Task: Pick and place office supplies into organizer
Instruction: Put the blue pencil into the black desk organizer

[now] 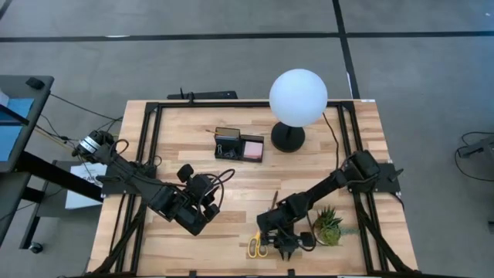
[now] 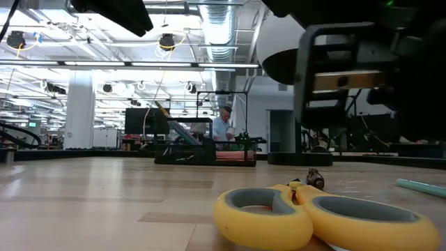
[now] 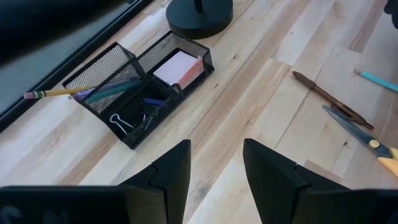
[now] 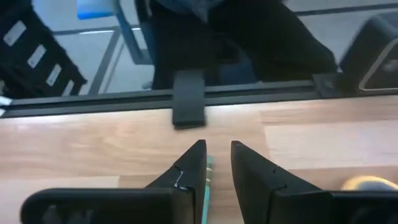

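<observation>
The black mesh organizer [image 1: 238,145] stands on the wooden bench [image 1: 193,116] just beside the black base of the white globe lamp [image 1: 298,97], and every other thing can be placed from it. In the left wrist view the organizer [image 3: 134,87] holds a pink sticky-note pad [image 3: 177,66] in the compartment nearest the lamp base; a yellow pencil [image 3: 56,93] juts out over the organizer's far end, with teal and purple pens lying in the same long section, and a white clip [image 3: 120,121] and a small blue piece sit in the low front tray. The left gripper [image 3: 214,165] hovers above bare bench on the side of the organizer away from the lamp, its two fingers parted with nothing between them. Well apart from the organizer, toward the bench's front edge, lie the yellow-handled scissors [image 1: 258,244], and a slim brown pen [image 1: 274,199] rests between them and the organizer. The right gripper [image 1: 287,245] is low over the bench just beside the scissors, near a small green potted plant [image 1: 328,225]. In the right wrist view its fingers [image 4: 193,163] stand slightly apart, straddling a thin teal pen [image 4: 208,186] that lies on the wood; they are not closed on it. From bench height the scissors' handles [image 2: 317,217] fill the foreground, the teal pen [image 2: 421,187] lies to one side, and the organizer [image 2: 205,150] sits far behind.
</observation>
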You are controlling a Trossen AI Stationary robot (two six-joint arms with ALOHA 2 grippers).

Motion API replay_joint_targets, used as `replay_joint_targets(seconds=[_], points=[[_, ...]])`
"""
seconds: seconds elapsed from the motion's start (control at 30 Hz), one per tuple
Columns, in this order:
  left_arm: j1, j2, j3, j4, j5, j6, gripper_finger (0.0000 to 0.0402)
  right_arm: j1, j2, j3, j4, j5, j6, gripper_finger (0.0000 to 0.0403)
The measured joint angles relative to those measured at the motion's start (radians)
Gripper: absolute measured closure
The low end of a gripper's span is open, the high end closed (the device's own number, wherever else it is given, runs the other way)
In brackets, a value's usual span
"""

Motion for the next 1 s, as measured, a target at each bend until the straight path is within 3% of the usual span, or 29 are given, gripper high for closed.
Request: replay_joint_targets(seconds=[0.2, 0.67, 1.0], points=[[0.0, 0.0, 0.0, 0.001, 0.001, -0.006, 0.0258, 0.011, 0.007, -0.001, -0.025, 0.046, -0.094, 0.0352], [0.0, 0.0, 0.0, 0.009, 0.001, -0.01, 0.0258, 0.048, 0.004, 0.001, -0.082, 0.175, -0.09, 0.0372], [0.0, 0.0, 0.0, 0.009, 0.002, -0.01, 0.0258, 0.049, 0.004, 0.001, -0.076, 0.236, -0.024, 0.0352]])
